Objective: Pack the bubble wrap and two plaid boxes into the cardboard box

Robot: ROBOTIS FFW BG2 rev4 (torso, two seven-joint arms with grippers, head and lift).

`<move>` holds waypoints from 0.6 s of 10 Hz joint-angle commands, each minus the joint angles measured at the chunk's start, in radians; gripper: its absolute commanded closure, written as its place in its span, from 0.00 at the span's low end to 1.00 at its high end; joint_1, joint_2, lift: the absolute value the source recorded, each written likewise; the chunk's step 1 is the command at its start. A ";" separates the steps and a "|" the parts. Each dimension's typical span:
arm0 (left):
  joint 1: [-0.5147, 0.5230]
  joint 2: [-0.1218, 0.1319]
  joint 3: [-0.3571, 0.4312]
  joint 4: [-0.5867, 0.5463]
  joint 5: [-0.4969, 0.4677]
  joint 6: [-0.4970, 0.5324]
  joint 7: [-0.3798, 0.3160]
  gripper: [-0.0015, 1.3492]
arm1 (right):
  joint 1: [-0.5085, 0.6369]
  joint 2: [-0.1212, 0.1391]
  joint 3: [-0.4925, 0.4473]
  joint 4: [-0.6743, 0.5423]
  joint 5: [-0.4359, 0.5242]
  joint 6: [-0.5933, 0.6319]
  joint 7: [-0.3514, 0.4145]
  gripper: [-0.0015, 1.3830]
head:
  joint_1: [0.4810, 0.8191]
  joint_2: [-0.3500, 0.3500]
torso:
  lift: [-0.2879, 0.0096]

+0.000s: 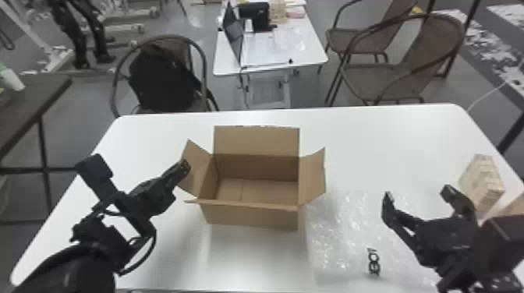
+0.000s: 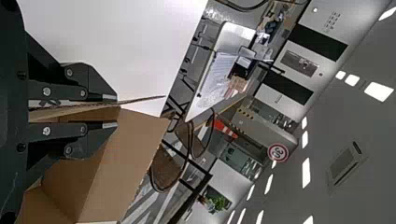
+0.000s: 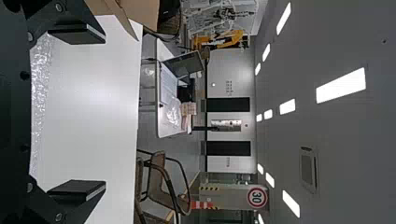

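In the head view, my left gripper point(image 1: 184, 166) is at the left flap of the open, upright cardboard box point(image 1: 249, 215). The left wrist view has the left gripper point(image 2: 112, 111) narrowly open, with a cardboard edge point(image 2: 140, 100) running along the gap. Bubble wrap point(image 1: 339, 237) lies flat on the table right of the box. Over its right part is my right gripper point(image 1: 418, 195), spread wide; in its wrist view the right gripper point(image 3: 100, 112) holds nothing. A plaid box point(image 1: 481, 183) stands beyond it at the right, partly hidden by the arm.
The white table point(image 1: 382, 132) has its far edge behind the box, whose flaps stick outward. At the right edge, a brownish surface point(image 1: 514, 204) is partly covered by the right arm. Chairs point(image 1: 401, 66) and a smaller table point(image 1: 280, 50) stand beyond.
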 commanded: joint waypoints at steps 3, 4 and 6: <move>0.005 -0.006 -0.001 -0.001 0.000 -0.004 0.000 0.91 | 0.000 0.000 0.000 0.001 -0.005 0.000 -0.001 0.14 | 0.63 0.68 | 0.61; 0.006 -0.009 -0.001 -0.001 -0.003 -0.009 -0.002 0.91 | 0.003 -0.003 0.000 0.001 -0.020 0.016 -0.001 0.14 | 0.63 0.68 | 0.61; 0.009 -0.013 0.001 -0.003 -0.011 -0.024 0.000 0.91 | 0.005 -0.009 -0.001 -0.005 -0.043 0.074 -0.001 0.14 | 0.63 0.68 | 0.61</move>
